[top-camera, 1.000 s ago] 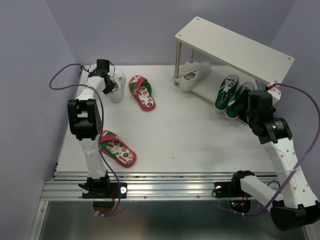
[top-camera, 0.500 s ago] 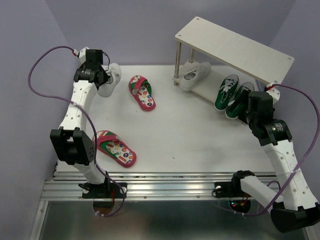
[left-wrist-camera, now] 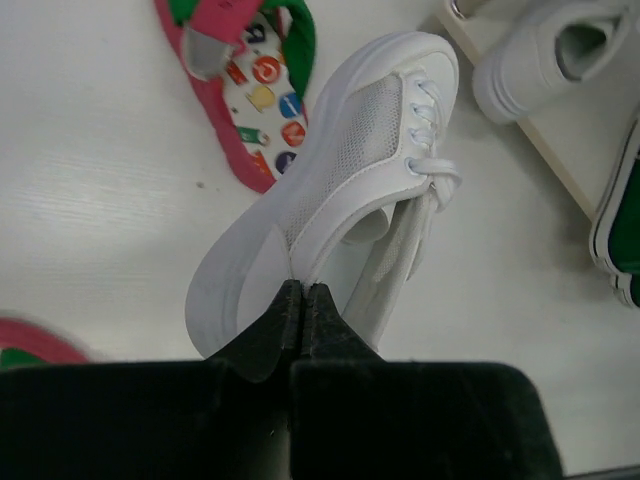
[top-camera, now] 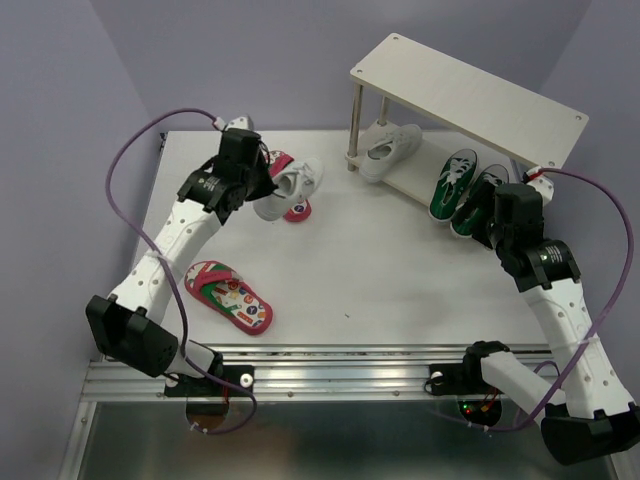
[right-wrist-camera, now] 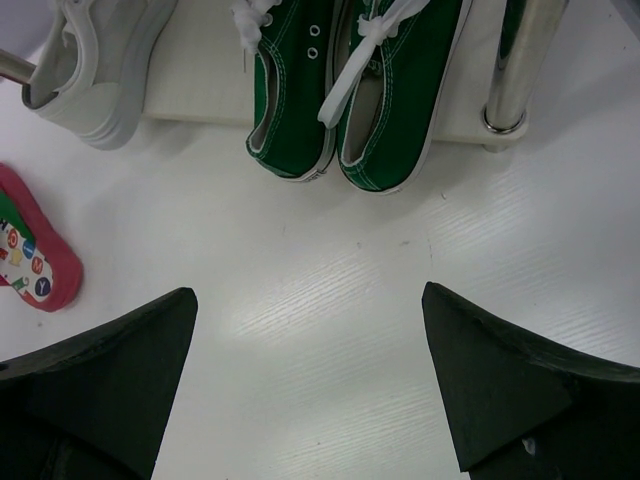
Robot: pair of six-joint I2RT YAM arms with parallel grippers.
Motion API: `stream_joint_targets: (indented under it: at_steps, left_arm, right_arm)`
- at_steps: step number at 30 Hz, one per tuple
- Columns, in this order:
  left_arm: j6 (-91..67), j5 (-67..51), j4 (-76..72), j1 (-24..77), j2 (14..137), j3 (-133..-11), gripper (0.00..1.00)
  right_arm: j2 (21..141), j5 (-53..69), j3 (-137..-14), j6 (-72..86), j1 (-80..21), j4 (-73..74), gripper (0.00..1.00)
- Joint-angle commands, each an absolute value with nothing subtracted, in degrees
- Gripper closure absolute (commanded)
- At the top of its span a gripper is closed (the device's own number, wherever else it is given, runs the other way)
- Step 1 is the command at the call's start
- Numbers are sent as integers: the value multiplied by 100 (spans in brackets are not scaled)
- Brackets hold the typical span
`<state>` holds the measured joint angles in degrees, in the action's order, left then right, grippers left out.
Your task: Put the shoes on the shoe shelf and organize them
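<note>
on the white bench (top-camera: 400,280), 1 white sneaker (left-wrist-camera: 350,200) is held aloft near the far edge, pinched at its heel collar by the closed left gripper (left-wrist-camera: 303,300). it should be carried clear of the post (top-camera: 355,125) and set beside its mate (top-camera: 388,148) on the shoe shelf (top-camera: 470,90) at the far-right corner. the right gripper (right-wrist-camera: 308,300) is spread wide, empty.

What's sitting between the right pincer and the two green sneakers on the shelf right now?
Nothing. In the right wrist view, the stretch from the open right pincer up to the green sneakers is bare white table.
</note>
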<state>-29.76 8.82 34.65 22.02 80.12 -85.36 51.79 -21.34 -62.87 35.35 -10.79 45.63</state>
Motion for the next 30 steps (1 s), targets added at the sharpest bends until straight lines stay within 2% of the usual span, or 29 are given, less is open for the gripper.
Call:
stream_joint_targets:
  at_steps: [1,9,16,17,18,19,20,21,23,26,30]
  left_arm:
    - [-3550,229,2295,3082,7945,-8114,100]
    - [-3972,-369,398,3603,8437,-6927,100]
    - [-3797,-615,403,3656,9271,-6855,100]
    - [-3745,-624,509,3656,9325,-6916,97]
    - [-3692,-676,701,3656,9369,-6960,89]
    - [-3604,-685,773,3665,9404,-7039,70]
    - [-3569,-694,843,3665,9404,-7066,70]
    - [-3542,-677,1026,3665,9404,-7145,46]
    - [-3472,-616,1256,3665,9413,-7259,27]
    - [-3463,-336,1992,3682,9457,-7523,21]
    - [-3699,147,2870,3753,9457,-7866,20]
  right_arm:
    - [5142,-2030,-6284,3480,-1037,4210,0]
    - [5001,-2092,-6249,3454,-1037,4298,0]
    - [4887,-2215,-6231,3445,-1037,4421,0]
    - [4887,-2224,-6240,3454,-1037,4430,0]
    - [4887,-2241,-6258,3445,-1037,4430,0]
    - [4887,-2267,-6267,3437,-1037,4456,0]
    - [4887,-2285,-6267,3437,-1037,4456,0]
    - [4904,-2294,-6275,3428,-1037,4456,0]
    - [4930,-2294,-6284,3445,-1037,4456,0]
    - [4983,-2294,-6328,3454,-1037,4456,0]
    - [5027,-2312,-6328,3445,-1037,4456,0]
